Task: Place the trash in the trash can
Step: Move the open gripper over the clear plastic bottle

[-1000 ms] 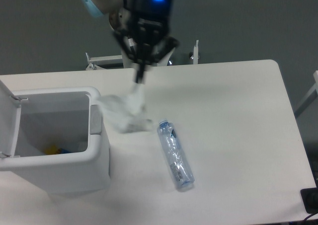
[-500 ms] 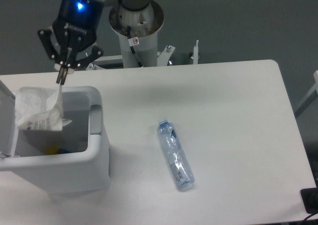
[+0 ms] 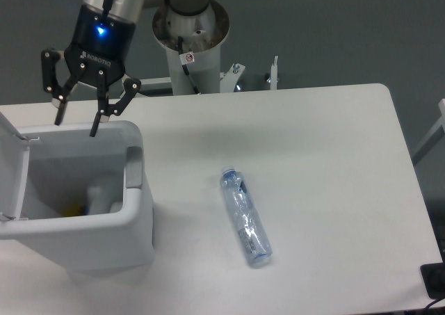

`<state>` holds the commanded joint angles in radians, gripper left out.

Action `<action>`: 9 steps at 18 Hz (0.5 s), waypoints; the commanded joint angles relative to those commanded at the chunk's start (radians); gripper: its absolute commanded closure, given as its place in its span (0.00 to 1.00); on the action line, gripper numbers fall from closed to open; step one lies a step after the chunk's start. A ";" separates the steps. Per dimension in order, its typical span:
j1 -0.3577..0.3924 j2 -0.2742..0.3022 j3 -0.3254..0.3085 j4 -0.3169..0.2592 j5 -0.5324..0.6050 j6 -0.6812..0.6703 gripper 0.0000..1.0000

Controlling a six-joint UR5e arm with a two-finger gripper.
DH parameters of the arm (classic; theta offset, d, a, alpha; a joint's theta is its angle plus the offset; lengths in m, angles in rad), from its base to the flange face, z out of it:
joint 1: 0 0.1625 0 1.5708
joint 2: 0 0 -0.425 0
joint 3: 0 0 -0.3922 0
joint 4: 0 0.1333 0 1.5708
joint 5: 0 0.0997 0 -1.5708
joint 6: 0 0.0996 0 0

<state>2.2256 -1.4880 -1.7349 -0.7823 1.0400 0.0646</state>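
Observation:
The white trash can [image 3: 136, 211] stands at the table's left with its lid swung open to the left. My gripper [image 3: 77, 124] hangs open just above the can's back rim, nothing between its fingers. Inside the can a piece of the crumpled white wrapper [image 3: 101, 195] shows near the bottom, beside something yellow. The clear bluish water bottle [image 3: 245, 216] lies on its side on the table, well to the right of the can.
The robot's round base [image 3: 190, 33] stands behind the table's back edge. A small white post [image 3: 274, 71] rises at that edge. A dark object [image 3: 434, 279] sits at the table's front right corner.
My gripper carried the wrapper from the table leftward over the can, then opened. The wrapper has dropped into the can. The bottle has not moved.

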 joint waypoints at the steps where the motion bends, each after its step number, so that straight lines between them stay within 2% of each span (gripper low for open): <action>1: 0.038 0.002 0.000 0.000 0.000 -0.021 0.00; 2: 0.087 0.000 -0.002 0.000 -0.002 -0.037 0.00; 3: 0.170 -0.008 0.000 0.002 -0.003 -0.045 0.00; 4: 0.208 -0.020 0.008 0.002 -0.003 -0.043 0.00; 7: 0.301 -0.104 0.043 0.000 0.011 -0.040 0.00; 9: 0.321 -0.164 0.078 0.000 0.075 -0.035 0.00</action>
<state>2.5464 -1.6518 -1.6569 -0.7823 1.1148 0.0291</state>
